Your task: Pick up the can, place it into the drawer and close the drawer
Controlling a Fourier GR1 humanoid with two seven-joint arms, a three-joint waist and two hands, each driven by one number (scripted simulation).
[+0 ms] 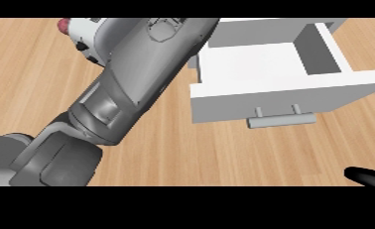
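My single head view, looking steeply down on the wooden bench (242, 158), close in, left forearm (135, 74) filling the frame's left, open drawer (267, 82) upper right

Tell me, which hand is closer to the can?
Left. The left hand is right beside the can at the top left; the right hand is far off at the lower right edge.

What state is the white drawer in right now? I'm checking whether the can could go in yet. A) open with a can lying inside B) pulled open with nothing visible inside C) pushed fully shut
B: the white drawer stands pulled out, grey bar handle toward the robot, its visible white interior bare.
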